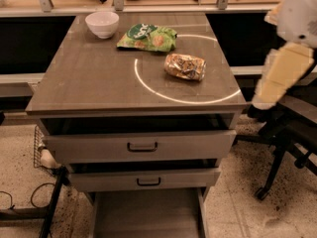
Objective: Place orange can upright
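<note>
The orange can (185, 66) lies on its side on the grey table top (99, 78), right of the middle, inside a thin white ring marked on the surface. Its sides are shiny orange-gold with mottled print. Only a white and cream part of my arm (280, 75) shows at the right edge, beside the table and apart from the can. My gripper is the cream part.
A white bowl (102, 23) stands at the far left corner. A flat green snack bag (147, 37) lies behind the can. Two drawers (142, 146) below the top stand slightly open. A black office chair (287, 133) stands to the right.
</note>
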